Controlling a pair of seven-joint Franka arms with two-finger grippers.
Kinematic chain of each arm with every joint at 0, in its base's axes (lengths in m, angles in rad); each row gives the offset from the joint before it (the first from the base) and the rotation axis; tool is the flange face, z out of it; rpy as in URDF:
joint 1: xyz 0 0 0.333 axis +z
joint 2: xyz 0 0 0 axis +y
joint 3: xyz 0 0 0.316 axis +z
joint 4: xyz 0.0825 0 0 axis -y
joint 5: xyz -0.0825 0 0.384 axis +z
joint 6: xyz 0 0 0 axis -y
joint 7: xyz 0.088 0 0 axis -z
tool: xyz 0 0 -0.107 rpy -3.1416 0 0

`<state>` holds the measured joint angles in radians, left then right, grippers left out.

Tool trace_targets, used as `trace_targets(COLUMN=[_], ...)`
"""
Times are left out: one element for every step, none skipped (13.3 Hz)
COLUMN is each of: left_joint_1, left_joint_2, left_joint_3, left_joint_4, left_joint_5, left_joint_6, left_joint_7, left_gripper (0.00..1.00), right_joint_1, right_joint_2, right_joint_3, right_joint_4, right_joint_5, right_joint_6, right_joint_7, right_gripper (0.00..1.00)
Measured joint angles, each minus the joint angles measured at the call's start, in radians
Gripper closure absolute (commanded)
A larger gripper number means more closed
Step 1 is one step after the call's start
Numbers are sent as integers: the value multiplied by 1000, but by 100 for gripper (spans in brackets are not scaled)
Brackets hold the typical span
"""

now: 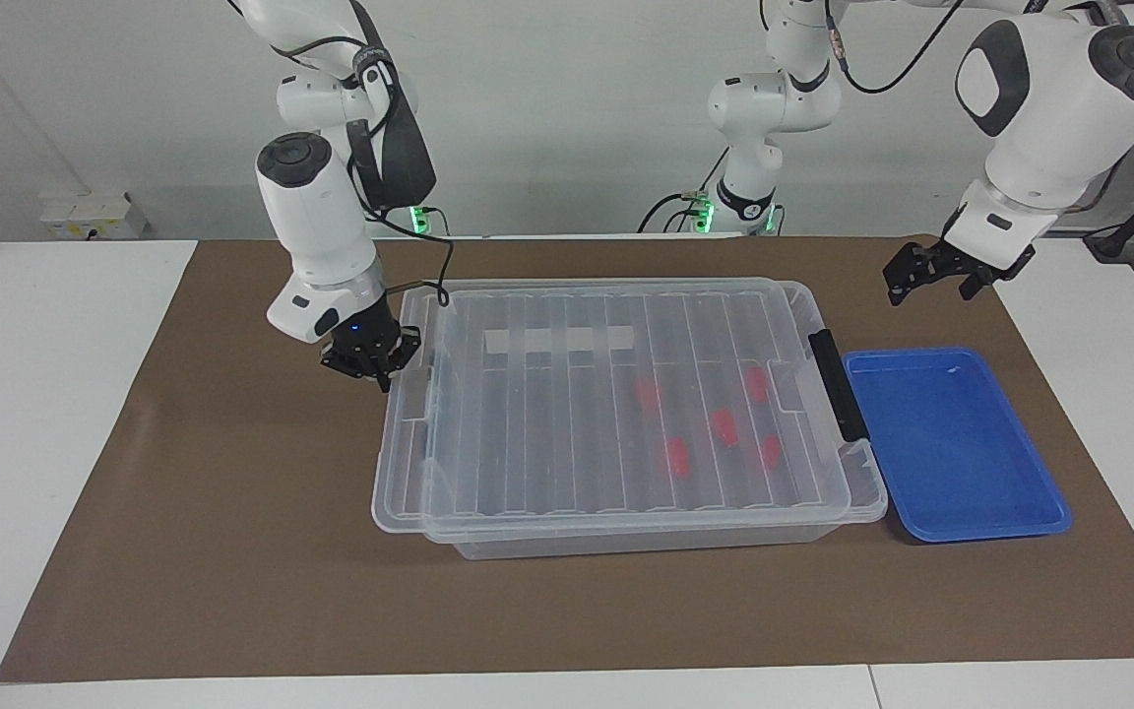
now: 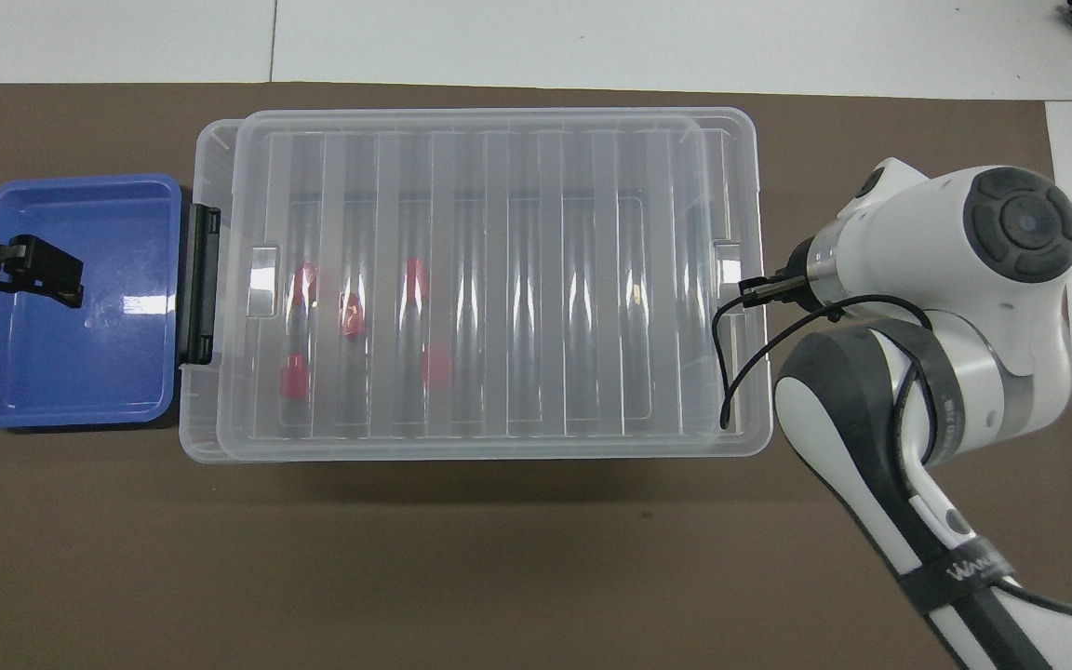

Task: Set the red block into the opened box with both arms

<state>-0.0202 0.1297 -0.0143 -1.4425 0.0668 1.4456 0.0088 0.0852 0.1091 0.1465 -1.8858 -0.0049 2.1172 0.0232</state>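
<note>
Several red blocks (image 1: pixel 724 426) (image 2: pixel 350 314) lie inside the clear box (image 1: pixel 626 537) (image 2: pixel 210 428), toward the left arm's end, and show through the ribbed lid (image 1: pixel 547 414) (image 2: pixel 499 279). The lid lies over almost the whole box. My right gripper (image 1: pixel 370 361) (image 2: pixel 752 291) is shut, its tips against the lid's end edge at the right arm's end of the box. My left gripper (image 1: pixel 929 273) (image 2: pixel 45 276) hangs open and holds nothing; the overhead view places it over the blue tray (image 2: pixel 71 372).
The shallow blue tray (image 1: pixel 951 443) has nothing in it and stands against the box's end with the black handle (image 1: pixel 828 384) (image 2: pixel 201 284). A brown mat (image 1: pixel 232 551) covers the table under everything. A black cable (image 2: pixel 731 372) loops from the right wrist over the lid.
</note>
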Motion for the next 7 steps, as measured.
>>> trace_targets(left_joint_1=[0,-1,-1,-1,-1,-2,-4], left_joint_2=[10,17,22,26,32,40,53], left_joint_3=[0,-1,-1,-1,-1,-1,-2], left_joint_4=[34,50,54,58,68,84,120], left_joint_5=[0,0,0,0,0,0,0], left_joint_6=[-28,-38,-39,-41,-51,-68,-93], left_joint_7=[0,0,0,0,0,0,0], left_gripper=[0,0,0,0,0,0,0], right_joint_1=[4,9,13,15,17,19,22], right_joint_2=[-2,-3,-3,-3,-3,-3,-3], right_joint_3=[0,0,0,0,0,1,1], right_joint_4=[0,0,0,0,0,0,0], right_joint_5=[0,0,0,0,0,0,0], right_joint_6=[0,0,0,0,0,0,0], right_joint_7=[0,0,0,0,0,0,0], right_gripper=[100,100,100,100,100,100,100])
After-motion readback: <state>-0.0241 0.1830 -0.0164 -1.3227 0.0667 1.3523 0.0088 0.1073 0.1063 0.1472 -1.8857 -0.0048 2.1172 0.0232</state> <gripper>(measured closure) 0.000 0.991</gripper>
